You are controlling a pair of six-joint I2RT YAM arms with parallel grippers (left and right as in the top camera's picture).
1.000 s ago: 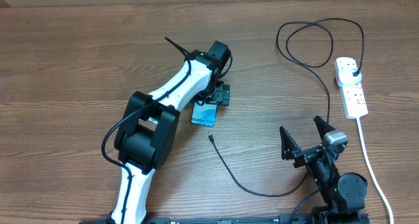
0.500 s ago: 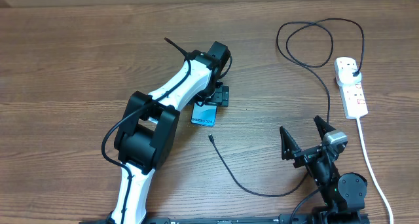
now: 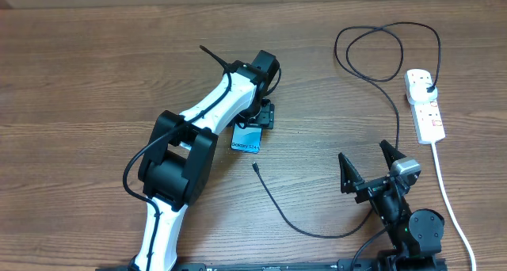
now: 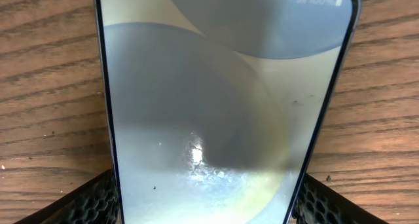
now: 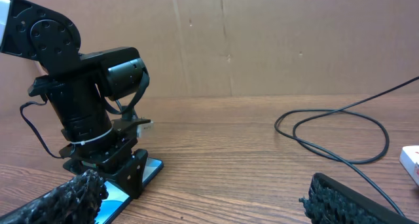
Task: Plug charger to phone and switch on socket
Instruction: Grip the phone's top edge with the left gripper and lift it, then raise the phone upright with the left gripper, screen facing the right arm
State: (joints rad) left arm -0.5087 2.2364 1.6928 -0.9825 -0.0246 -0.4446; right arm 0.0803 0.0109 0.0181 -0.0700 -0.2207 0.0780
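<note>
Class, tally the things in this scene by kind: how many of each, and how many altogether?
phone: 1
charger cable: 1
power strip: 1
robot grippers: 2, the left gripper and the right gripper
Total: 5

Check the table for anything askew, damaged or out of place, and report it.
Nothing looks damaged or spilled. The thin black charger cable sprawls in loose loops from the white power strip, its connector tip lying free on the wooden table just short of the slim blue-screened smartphone.
</note>
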